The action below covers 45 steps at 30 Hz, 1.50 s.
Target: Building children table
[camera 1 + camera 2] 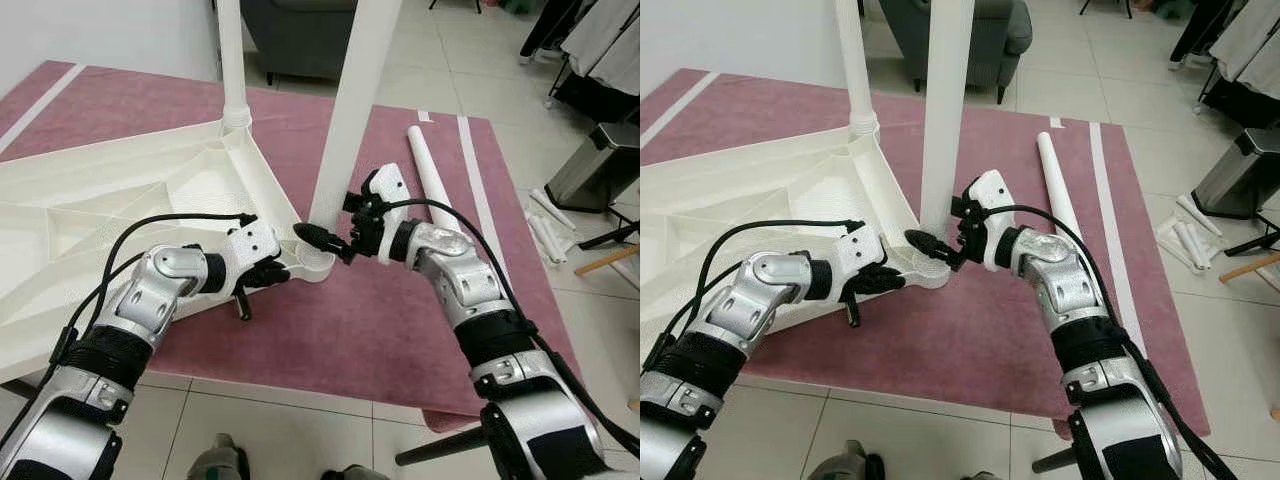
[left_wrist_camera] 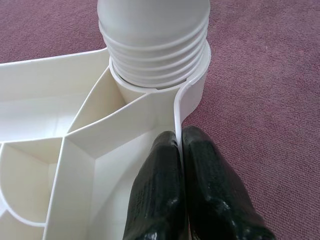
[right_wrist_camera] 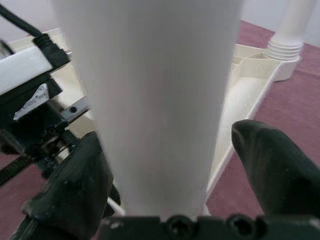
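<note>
Pinched shut on the rim wall of the upturned tabletop, left gripper steadying it on the pink rug. Straddling the near table leg just above its corner socket, right gripper, fingers spread, apparently not clamping. Risk: leg leaning, threads crossing if twisted while tilted.

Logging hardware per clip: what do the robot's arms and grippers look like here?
Both arms are silver metal with black joint bands and looping black cables. Each wrist carries a white block. The left gripper and right gripper each have two long, rounded, black fingers.
</note>
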### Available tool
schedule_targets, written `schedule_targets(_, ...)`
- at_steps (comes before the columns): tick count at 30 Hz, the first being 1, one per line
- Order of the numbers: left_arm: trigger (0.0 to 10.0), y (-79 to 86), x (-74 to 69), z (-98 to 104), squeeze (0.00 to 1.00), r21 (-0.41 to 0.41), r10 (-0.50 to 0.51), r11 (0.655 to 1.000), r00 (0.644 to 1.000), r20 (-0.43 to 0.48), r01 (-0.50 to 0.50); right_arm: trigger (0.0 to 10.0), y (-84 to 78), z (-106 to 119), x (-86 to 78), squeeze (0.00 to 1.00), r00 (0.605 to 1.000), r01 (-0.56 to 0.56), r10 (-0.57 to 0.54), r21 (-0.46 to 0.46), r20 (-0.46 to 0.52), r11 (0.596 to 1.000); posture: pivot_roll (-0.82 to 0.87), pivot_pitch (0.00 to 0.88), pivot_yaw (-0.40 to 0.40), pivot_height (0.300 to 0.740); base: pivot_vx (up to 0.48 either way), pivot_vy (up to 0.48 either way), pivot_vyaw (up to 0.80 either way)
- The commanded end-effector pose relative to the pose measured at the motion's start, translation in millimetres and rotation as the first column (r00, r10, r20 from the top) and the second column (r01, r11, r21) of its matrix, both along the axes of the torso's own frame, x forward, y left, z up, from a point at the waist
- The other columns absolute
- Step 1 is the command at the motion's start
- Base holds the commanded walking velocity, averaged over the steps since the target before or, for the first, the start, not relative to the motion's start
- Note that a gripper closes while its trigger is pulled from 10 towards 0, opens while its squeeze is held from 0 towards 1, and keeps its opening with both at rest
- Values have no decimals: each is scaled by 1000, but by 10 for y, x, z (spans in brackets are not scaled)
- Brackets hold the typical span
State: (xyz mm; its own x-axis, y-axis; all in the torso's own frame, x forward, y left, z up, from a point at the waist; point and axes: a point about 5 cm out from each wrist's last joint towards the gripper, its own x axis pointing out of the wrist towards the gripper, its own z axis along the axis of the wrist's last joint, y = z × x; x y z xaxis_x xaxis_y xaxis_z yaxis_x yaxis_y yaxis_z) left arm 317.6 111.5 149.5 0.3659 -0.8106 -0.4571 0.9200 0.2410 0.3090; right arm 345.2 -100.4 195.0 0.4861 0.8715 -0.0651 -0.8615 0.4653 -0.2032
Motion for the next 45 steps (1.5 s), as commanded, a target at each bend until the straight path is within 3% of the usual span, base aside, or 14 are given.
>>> schedule_targets(1, 0, 87, -22, -10, 0, 42, 25, 999, 999, 45, -27, 10000, 1, 17, -26, 0, 999, -50, 50, -25, 2, 998, 163, 64, -7, 740, 0, 0, 0)
schedule_targets(5, 0, 194, -157, 102, 0, 95, -130, 988, 990, 52, 125, 10000, 40, 31, -168, 0, 986, -167, 167, -46, -2, 985, 161, 66, -10, 740, 0, 0, 0)
schedule_targets(8, 0, 251, -207, 172, 0, 107, -180, 979, 982, 53, 174, 10000, 69, 46, -225, 0, 981, -195, 196, -38, 1, 980, 157, 65, -9, 740, 0, 0, 0)
schedule_targets(12, 0, 269, -221, 193, 0, 109, -193, 976, 980, 52, 187, 10000, 82, 53, -242, 0, 979, -204, 205, -34, 4, 978, 157, 65, -9, 740, 0, 0, 0)
schedule_targets(15, 0, 329, -325, 184, 0, 141, -254, 958, 967, 24, 248, 10000, 228, -3, -392, 0, 957, -288, 288, -20, -16, 957, 155, 66, -11, 740, 0, 0, 0)
schedule_targets(26, 0, 278, -392, 77, 0, 137, -250, 960, 968, 9, 246, 10000, 391, -113, -432, 0, 953, -300, 300, -12, -42, 954, 159, 69, -26, 740, 0, 0, 0)
schedule_targets(27, 0, 258, -393, 74, 0, 124, -245, 962, 970, 9, 242, 1569, 401, -122, -421, 0, 956, -290, 289, -2, -49, 957, 159, 69, -29, 740, 0, 0, 0)
schedule_targets(28, 0, 245, -393, 74, 0, 114, -241, 964, 970, 9, 239, 1569, 407, -127, -413, 0, 958, -282, 282, 5, -53, 959, 159, 69, -29, 740, 0, 0, 0)
schedule_targets(29, 0, 233, -391, 74, 0, 105, -235, 967, 972, 10, 232, 0, 407, -148, -402, 0, 963, -261, 261, 10, -65, 965, 158, 68, -31, 740, 0, 0, 0)
schedule_targets(33, 0, 223, -391, 78, 0, 93, -227, 970, 974, 12, 225, 0, 396, -191, -391, 0, 972, -219, 219, 7, -82, 976, 157, 67, -33, 740, 0, 0, 0)
schedule_targets(38, 0, 156, -352, 93, 0, 36, -172, 985, 985, 26, 171, 0, 344, -378, -368, 0, 992, 34, -35, -7, -120, 999, 153, 63, -30, 740, 0, 0, 0)
schedule_targets(40, 0, 151, -350, 94, 0, 35, -170, 985, 985, 27, 169, 0, 344, -385, -368, 0, 991, 47, -48, -3, -125, 999, 153, 63, -30, 740, 0, 0, 0)
schedule_targets(43, 0, 108, -320, 109, 0, 15, -152, 988, 988, 35, 151, 0, 388, -429, -388, 0, 980, 142, -139, 14, -139, 990, 147, 61, -27, 740, 0, 0, 0)
schedule_targets(45, 0, 21, -254, 146, 0, -17, -127, 992, 991, 48, 128, 0, 512, -502, -415, 0, 933, 326, -314, 42, -173, 945, 143, 59, -22, 740, 0, 0, 0)
